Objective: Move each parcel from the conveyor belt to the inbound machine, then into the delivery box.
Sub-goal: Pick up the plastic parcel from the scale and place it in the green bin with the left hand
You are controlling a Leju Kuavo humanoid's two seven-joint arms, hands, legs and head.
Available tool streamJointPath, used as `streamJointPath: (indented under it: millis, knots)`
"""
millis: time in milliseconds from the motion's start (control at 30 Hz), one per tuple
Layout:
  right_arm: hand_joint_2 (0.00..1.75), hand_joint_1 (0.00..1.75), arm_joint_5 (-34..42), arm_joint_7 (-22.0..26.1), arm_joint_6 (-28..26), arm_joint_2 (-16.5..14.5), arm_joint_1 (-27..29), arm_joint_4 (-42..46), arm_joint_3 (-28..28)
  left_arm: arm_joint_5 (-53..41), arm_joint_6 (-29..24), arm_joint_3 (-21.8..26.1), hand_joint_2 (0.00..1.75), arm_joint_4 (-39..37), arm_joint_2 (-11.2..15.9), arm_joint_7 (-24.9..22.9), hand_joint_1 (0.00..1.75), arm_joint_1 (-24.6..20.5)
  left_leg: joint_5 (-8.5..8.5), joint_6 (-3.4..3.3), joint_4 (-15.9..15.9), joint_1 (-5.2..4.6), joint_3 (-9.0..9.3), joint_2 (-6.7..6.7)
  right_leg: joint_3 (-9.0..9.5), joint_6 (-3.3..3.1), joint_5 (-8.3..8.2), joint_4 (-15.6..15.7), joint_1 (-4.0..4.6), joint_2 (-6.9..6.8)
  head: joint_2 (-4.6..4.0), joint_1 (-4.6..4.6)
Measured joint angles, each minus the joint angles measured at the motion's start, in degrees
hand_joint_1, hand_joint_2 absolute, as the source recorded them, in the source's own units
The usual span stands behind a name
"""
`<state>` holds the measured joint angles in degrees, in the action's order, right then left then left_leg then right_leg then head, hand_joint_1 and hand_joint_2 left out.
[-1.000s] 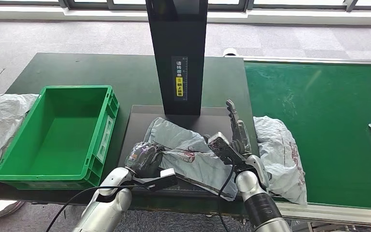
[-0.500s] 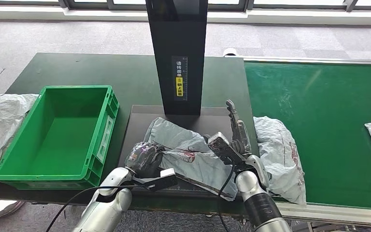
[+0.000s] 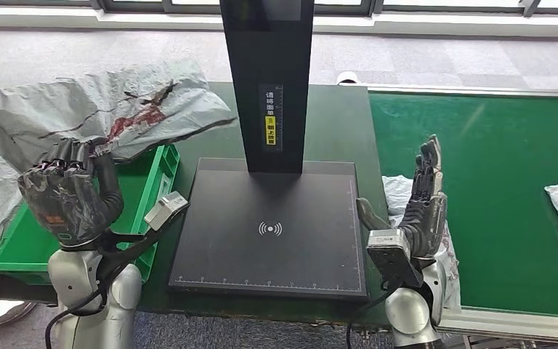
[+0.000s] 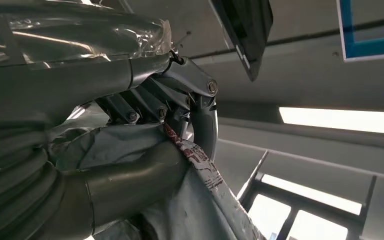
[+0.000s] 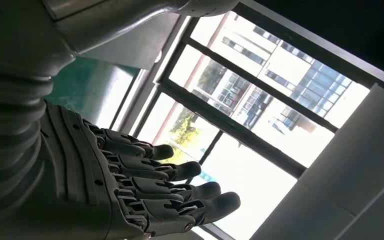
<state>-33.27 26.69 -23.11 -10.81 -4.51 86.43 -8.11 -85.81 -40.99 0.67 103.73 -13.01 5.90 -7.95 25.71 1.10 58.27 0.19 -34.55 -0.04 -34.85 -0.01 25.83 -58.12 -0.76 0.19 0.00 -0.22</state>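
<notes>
We hold grey parcel (image 3: 109,109) in left hand (image 3: 69,200), fingers clamped on its edge, raised above green box (image 3: 161,174). Right hand (image 3: 423,211) empty, fingers straight and spread, beside scanner plate (image 3: 269,229). We should lower parcel over box middle, then release.

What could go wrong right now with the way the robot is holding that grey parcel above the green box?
The left hand grips the grey parcel by one bunched edge, so the slack bag could slip free. Most of the bag spreads beyond the green box toward the table, so on release it might drape over the rim or land outside. The right hand is raised, open, beside another parcel on the conveyor edge and could brush it.
</notes>
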Motion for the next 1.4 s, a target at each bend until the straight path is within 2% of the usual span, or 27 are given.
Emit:
streamJointPath:
  millis: [200, 367, 800, 900, 967, 1033, 1200, 1400]
  knots:
    - [1.75, 0.0, 0.64, -0.07, -0.69, 0.39, 1.58, 5.3, -0.05, -0.02, 0.57, 1.23, 1.75, 6.67, -0.48, 0.65, 1.75, 0.72, -0.04, -0.02, 0.01, 0.0, 0.14, -0.01, 0.15, 0.01, -0.03, 0.0, -0.02, -0.01, -0.01, 0.0]
    - [1.75, 0.0, 0.71, -1.33, -2.45, 1.29, 3.27, 8.18, -0.17, -0.02, 0.74, 1.9, 1.75, 6.62, -1.29, 3.57, 1.75, 0.63, -0.09, -0.07, 0.02, 0.0, 0.18, -0.06, 0.2, 0.05, -0.09, 0.0, -0.06, -0.04, -0.01, 0.01]
    - [1.75, 0.0, -0.33, -1.1, -1.13, 1.41, 4.66, 10.67, -0.17, -0.02, 0.77, 2.55, 1.75, 6.14, -2.4, 4.68, 1.75, 0.25, -0.09, -0.07, 0.02, 0.0, 0.19, -0.05, 0.2, 0.06, -0.1, 0.0, -0.06, -0.02, -0.01, 0.0]
    - [1.75, 0.0, -0.95, 0.32, 0.2, 1.31, 5.22, 10.89, -0.17, -0.02, 0.81, 3.87, 1.75, 2.97, -2.71, 2.02, 1.75, -0.37, -0.09, -0.08, 0.02, -0.01, 0.2, -0.05, 0.21, 0.07, -0.1, 0.02, -0.08, -0.04, -0.02, 0.0]
    - [1.75, 0.0, -1.4, 0.62, 0.74, 1.15, 5.45, 11.09, -0.17, 0.02, 0.97, 5.33, 1.75, -2.28, -1.87, -2.45, 1.75, -1.62, -0.1, -0.08, 0.02, -0.01, 0.21, -0.05, 0.23, 0.05, -0.11, 0.02, -0.06, -0.04, -0.01, -0.01]
    - [1.75, 0.0, -1.6, 0.69, 1.02, 1.04, 5.54, 11.31, -0.16, 0.14, 1.1, 6.72, 1.75, -6.98, -0.63, -4.57, 1.75, -2.53, -0.14, -0.04, 0.02, 0.01, 0.21, -0.01, 0.21, -0.02, -0.16, 0.02, 0.01, -0.01, 0.0, -0.01]
    - [1.75, 0.0, -1.68, 0.76, 1.3, 1.0, 5.62, 11.49, -0.13, 0.26, 1.06, 8.3, 1.75, -12.65, 1.19, -4.68, 1.75, -3.9, -0.19, -0.01, 0.02, 0.02, 0.21, 0.02, 0.19, -0.06, -0.19, 0.02, 0.06, 0.03, 0.0, 0.0]
    - [1.75, 0.0, -1.68, 0.76, 1.29, 0.99, 5.62, 11.49, -0.13, 0.27, 1.04, 8.81, 1.75, -15.22, 2.11, -4.68, 1.75, -4.43, -0.17, -0.02, 0.02, 0.02, 0.19, 0.01, 0.19, -0.06, -0.19, 0.02, 0.04, 0.02, -0.01, 0.0]
